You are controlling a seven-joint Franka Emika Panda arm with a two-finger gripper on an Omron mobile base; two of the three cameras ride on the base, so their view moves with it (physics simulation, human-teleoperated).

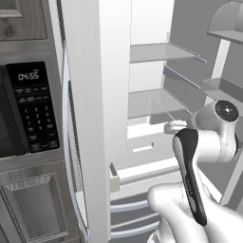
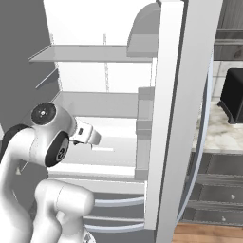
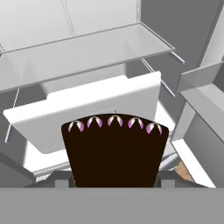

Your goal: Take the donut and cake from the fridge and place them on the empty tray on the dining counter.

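fridge (image 2: 171,118): doors open, white interior | glass shelf (image 2: 90,53) bare | arm reaching inside

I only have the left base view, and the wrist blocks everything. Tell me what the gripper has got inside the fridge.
Observer: The hand view shows the cake, a dark brown wedge topped with purple-white dollops. It fills the gap between the jaws of the gripper.
Operator: Say what lies beyond it.
Observer: A white bin sits just ahead, under a glass shelf.
Operator: Now describe what is past the right-hand door.
Observer: In the right base view, a black appliance stands on a marble counter beyond that door.
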